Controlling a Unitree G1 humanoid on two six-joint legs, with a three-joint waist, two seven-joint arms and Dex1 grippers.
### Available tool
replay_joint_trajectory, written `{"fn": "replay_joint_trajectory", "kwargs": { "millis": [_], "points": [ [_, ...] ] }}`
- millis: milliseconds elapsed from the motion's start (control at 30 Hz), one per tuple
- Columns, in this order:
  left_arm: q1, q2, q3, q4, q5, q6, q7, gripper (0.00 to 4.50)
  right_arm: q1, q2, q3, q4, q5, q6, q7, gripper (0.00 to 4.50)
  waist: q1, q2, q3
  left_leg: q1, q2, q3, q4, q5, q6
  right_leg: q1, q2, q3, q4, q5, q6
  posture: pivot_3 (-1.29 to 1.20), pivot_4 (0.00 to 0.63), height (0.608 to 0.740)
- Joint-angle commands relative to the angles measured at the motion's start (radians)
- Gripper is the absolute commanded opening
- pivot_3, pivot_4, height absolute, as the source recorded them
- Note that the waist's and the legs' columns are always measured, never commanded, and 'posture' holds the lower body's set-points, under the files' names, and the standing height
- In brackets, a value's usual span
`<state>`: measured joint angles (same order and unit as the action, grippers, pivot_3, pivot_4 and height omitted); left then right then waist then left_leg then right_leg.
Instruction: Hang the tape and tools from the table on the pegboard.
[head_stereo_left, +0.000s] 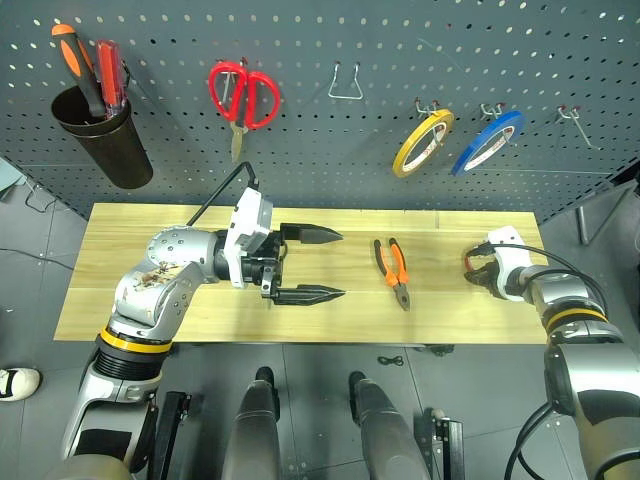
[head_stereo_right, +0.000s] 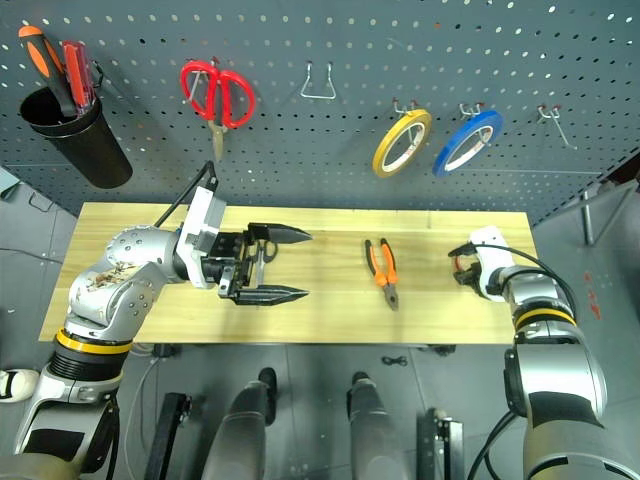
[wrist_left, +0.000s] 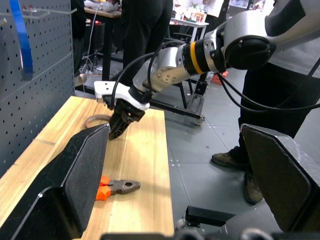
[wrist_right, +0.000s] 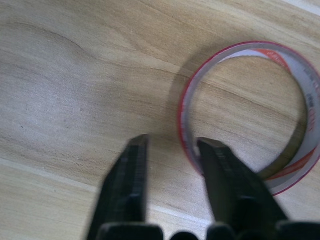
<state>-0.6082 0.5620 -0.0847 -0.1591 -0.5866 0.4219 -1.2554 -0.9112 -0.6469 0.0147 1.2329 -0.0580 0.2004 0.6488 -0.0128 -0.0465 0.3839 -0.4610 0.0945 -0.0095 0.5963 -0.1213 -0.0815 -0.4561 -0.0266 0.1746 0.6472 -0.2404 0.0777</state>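
The thin red ring-shaped roll of tape (wrist_right: 300, 165) lies flat on the surface of light yellowish wooden planks (head_stereo_left: 440, 325), near its right end. The right gripper (wrist_right: 170, 157) is down at it, one finger inside the hollow middle and the other outside, with the near wall of the ring between them. The fingers stand narrow but a gap shows beside the wall, so I cannot tell whether they have pinched it. The tape is not lifted.

The orange-and-black-handled pliers (head_stereo_left: 393, 270) lie loose near the middle of the surface, well apart from both grippers. The left gripper (head_stereo_left: 311, 263) hovers over the surface to the left of the pliers, pointing toward them, fingers spread wide and empty.

By my reading the task is at an early stage: tape and pliers are both off the dark grey-blue perforated metal pegboard (head_stereo_left: 330, 150). I cannot make out a blue-handled screwdriver or small black-handled scissors for certain.

The pegboard carries red-handled scissors (head_stereo_left: 243, 97), a yellow tape roll (head_stereo_left: 422, 142), a blue tape roll (head_stereo_left: 487, 141), a black cup (head_stereo_left: 103, 138) holding orange and red screwdrivers, and some bare metal hooks (head_stereo_left: 345, 82). In the left wrist view a person in dark trousers (wrist_left: 145, 35) stands on the grey floor beyond the surface.
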Motion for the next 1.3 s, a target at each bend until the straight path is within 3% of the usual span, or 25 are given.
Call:
{"fn": "replay_joint_trajectory", "kwargs": {
  "millis": [33,167,300,433,600,833,1067,1300],
  "points": [
    [-0.003,-0.005,0.016,-0.040,-0.025,0.004,0.009,4.50,0.022,-0.023,-0.010,-0.015,-0.004,-0.017,0.015,0.01,0.000,0.000,0.000,0.000,0.000,0.000,0.000,0.000,0.000,0.000,0.000,0.000,0.000,0.000,0.000,0.09,0.433,0.740],
    [-0.006,-0.014,0.020,-0.055,-0.047,0.023,0.023,4.50,0.112,-0.058,-0.008,-0.164,0.002,-0.047,0.053,0.01,0.002,0.000,0.000,0.000,0.000,0.000,0.000,0.000,0.000,0.000,0.000,0.000,0.000,0.000,0.001,0.09,0.434,0.740],
    [-0.033,-0.041,0.021,-0.057,-0.066,0.034,0.041,4.50,0.387,-0.135,-0.055,-0.676,-0.009,-0.030,-0.001,0.01,0.015,0.003,0.002,-0.001,-0.001,-0.001,-0.001,0.000,0.000,0.000,-0.001,0.000,0.000,-0.002,0.003,0.08,0.436,0.740],
    [-0.100,-0.098,0.034,-0.036,-0.095,0.050,0.079,4.50,0.697,-0.199,-0.183,-1.233,-0.104,0.000,-0.110,0.01,0.023,0.012,0.007,-0.001,-0.003,-0.002,-0.001,0.000,0.000,-0.001,-0.001,0.000,0.001,-0.005,0.008,0.08,0.436,0.740],
    [-0.162,-0.170,0.034,0.002,-0.101,0.040,0.114,4.50,0.811,-0.204,-0.269,-1.451,-0.217,0.009,-0.235,0.01,0.002,0.011,0.007,-0.001,-0.004,-0.005,0.004,0.000,-0.001,0.001,-0.002,0.000,0.001,-0.004,0.010,0.03,0.425,0.740],
    [-0.238,-0.236,0.033,0.076,-0.080,-0.002,0.119,4.50,0.713,-0.233,-0.298,-1.388,-0.256,-0.156,-0.349,0.01,-0.016,0.011,0.007,-0.006,-0.010,-0.014,0.009,0.001,-0.001,0.001,-0.002,0.000,0.001,-0.003,0.012,0.02,0.419,0.740],
    [-0.261,-0.272,0.026,0.121,-0.064,-0.030,0.128,4.50,0.458,-0.254,-0.242,-1.039,-0.195,-0.315,-0.332,0.01,-0.019,0.011,0.008,-0.009,-0.011,-0.016,0.010,0.001,0.000,0.001,-0.003,-0.001,0.001,-0.002,0.012,0.01,0.418,0.740],
    [-0.247,-0.263,0.030,0.095,-0.062,-0.019,0.133,4.50,0.309,-0.209,-0.215,-0.813,-0.103,-0.303,-0.277,0.01,-0.014,0.011,0.008,-0.010,-0.012,-0.016,0.010,0.000,0.001,0.001,-0.003,-0.001,0.000,0.002,0.005,0.03,0.414,0.740]
  ]
}}
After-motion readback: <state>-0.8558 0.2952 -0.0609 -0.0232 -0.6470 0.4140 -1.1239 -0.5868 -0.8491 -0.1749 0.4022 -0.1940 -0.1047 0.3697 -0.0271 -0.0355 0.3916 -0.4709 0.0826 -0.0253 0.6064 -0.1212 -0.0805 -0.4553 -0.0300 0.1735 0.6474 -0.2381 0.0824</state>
